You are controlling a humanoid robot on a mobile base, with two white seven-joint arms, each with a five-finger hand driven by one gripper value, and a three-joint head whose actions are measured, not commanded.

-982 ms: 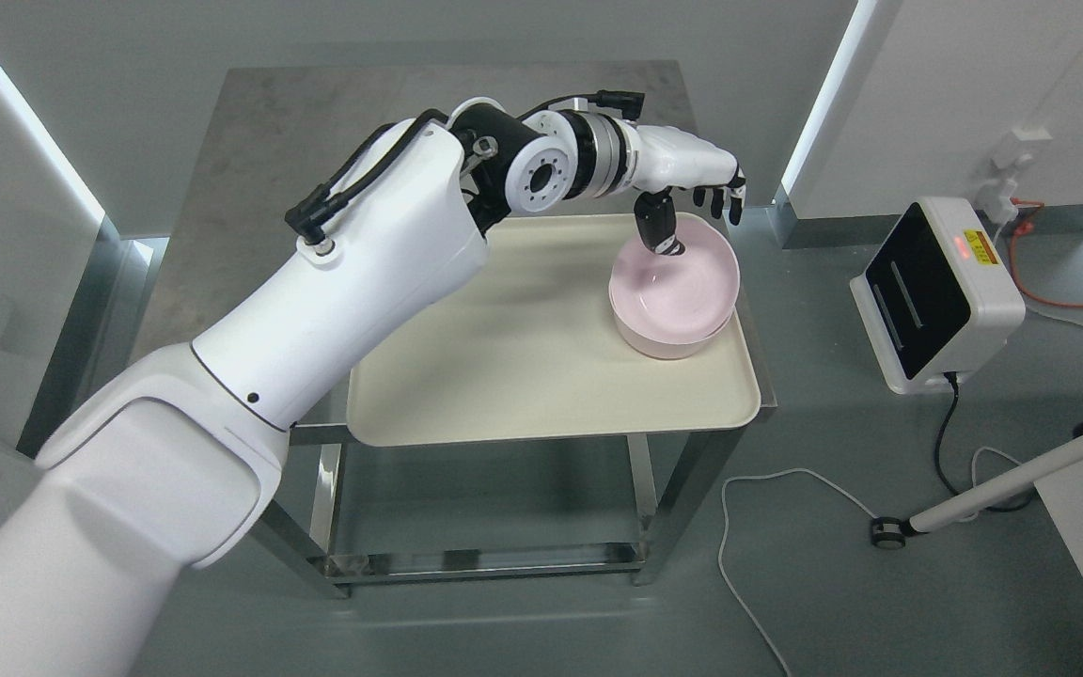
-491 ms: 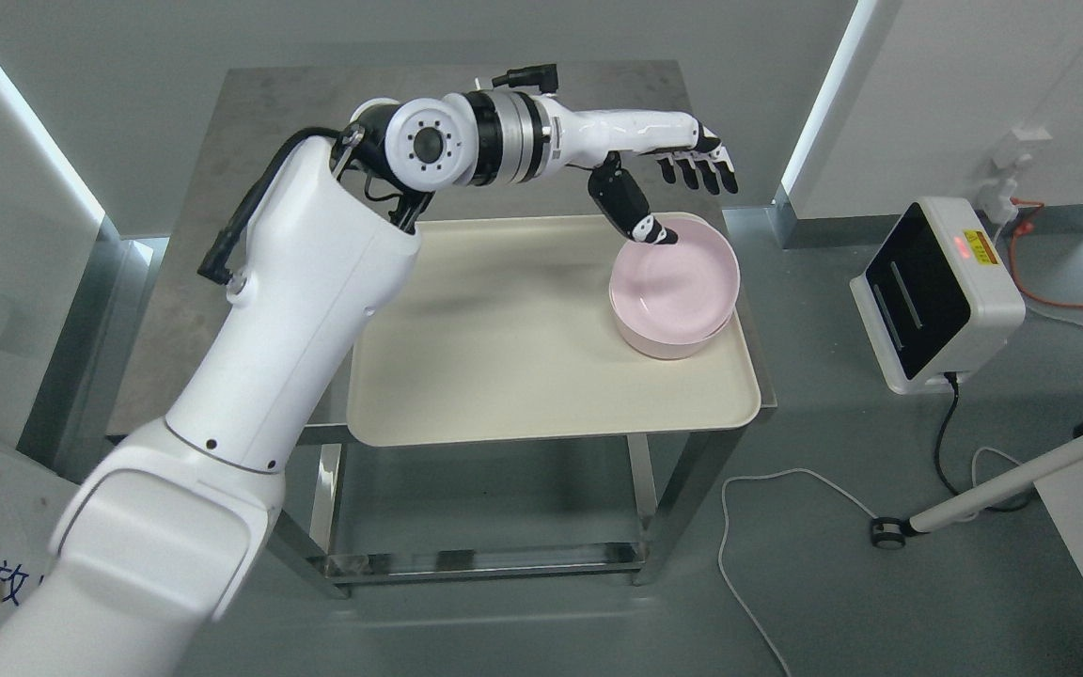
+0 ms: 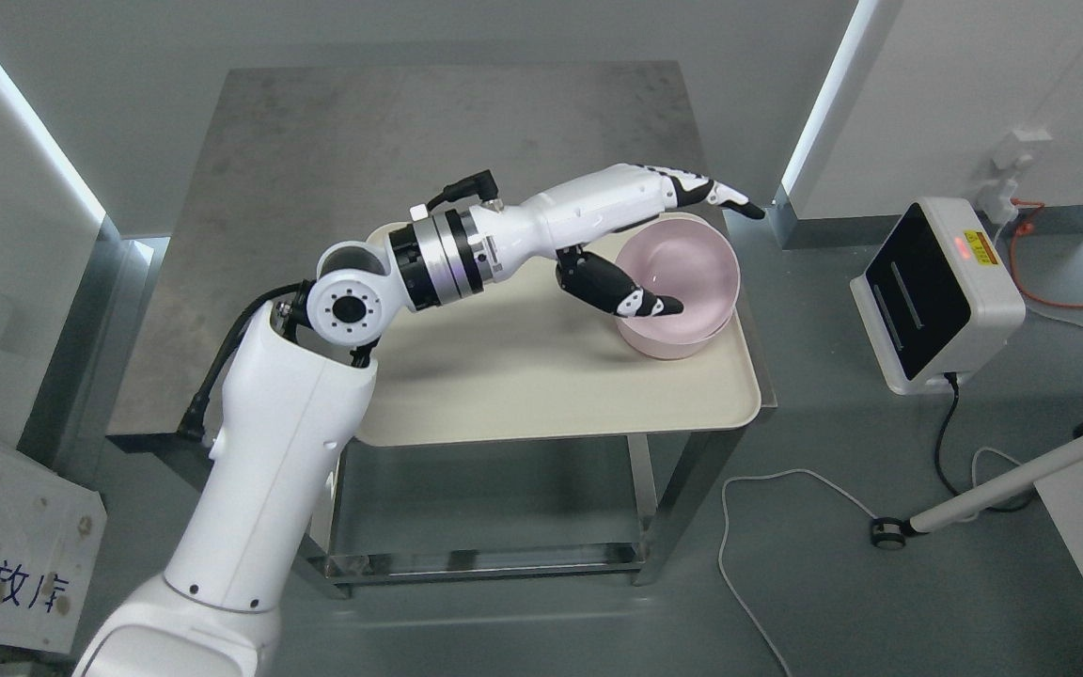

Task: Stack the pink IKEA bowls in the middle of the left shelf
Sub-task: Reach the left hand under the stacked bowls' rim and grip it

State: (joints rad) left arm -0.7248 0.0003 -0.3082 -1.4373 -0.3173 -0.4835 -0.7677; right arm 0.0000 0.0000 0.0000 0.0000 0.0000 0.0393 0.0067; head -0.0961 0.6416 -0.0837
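The left hand (image 3: 640,240) reaches in from the lower left across the cream tray (image 3: 523,385) and is open above the upper pink bowl (image 3: 687,268). The thumb (image 3: 631,293) is in the air above the bowl, while the four fingers (image 3: 725,196) stretch almost straight over the outside of the far rim, with nothing pinched between thumb and fingers. The fingers lie close together, side by side, pointing to the right.

This bowl sits upright, its opening facing up, nested in a second pink bowl (image 3: 673,340) that sits flat beneath it. Both bowls are at the right end of the tray, close to its right rim. The tray lies on the front part of a grey metal tabletop (image 3: 316,169), overhanging the front edge a little.

On the floor to the right stands a white box with a black panel (image 3: 932,296), with a white cable (image 3: 739,527) trailing near the frame's legs
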